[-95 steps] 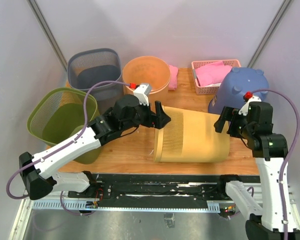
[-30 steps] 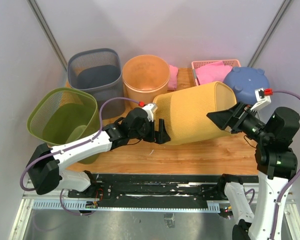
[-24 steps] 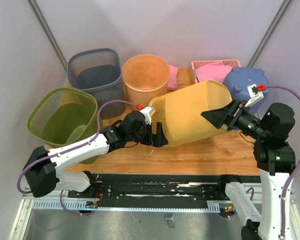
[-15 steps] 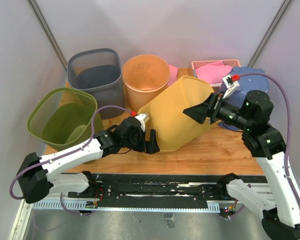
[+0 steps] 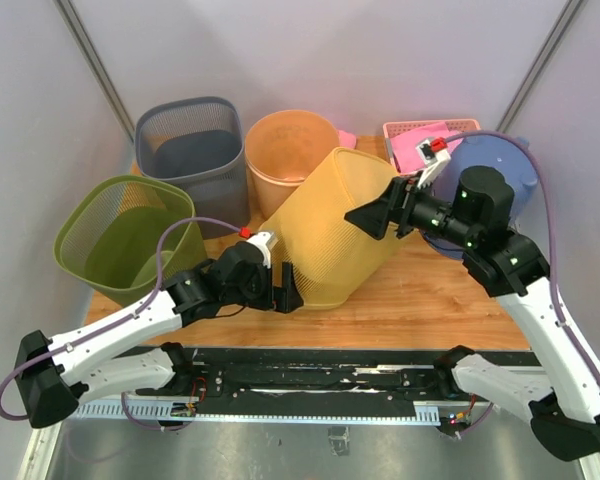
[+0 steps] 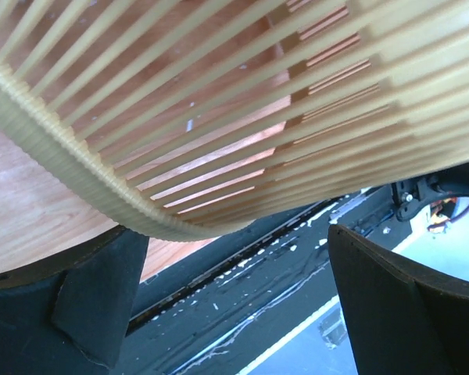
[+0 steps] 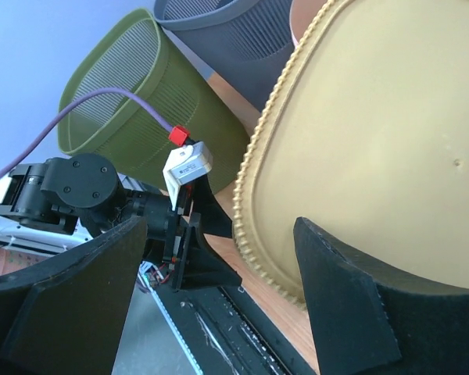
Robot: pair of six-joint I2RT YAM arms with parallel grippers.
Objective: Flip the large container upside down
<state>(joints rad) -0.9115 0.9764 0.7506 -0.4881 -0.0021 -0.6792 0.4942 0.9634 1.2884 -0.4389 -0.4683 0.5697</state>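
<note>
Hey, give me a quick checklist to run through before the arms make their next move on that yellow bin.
1. Yellow bin upside down: not ok, tilted, rim low, base high.
2. Left gripper open at the rim: ok.
3. Right gripper open by the base: ok.
4. Grippers touching the bin: cannot tell.
5. Gap to orange bucket behind: cannot tell.

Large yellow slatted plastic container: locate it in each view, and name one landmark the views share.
Top external: the large yellow slatted plastic container is at centre, tilted, open end lower left.
Left wrist: its slats and curved rim fill the upper frame.
Right wrist: its solid base fills the right side.
Shared landmark: the wooden table beneath it.
</note>
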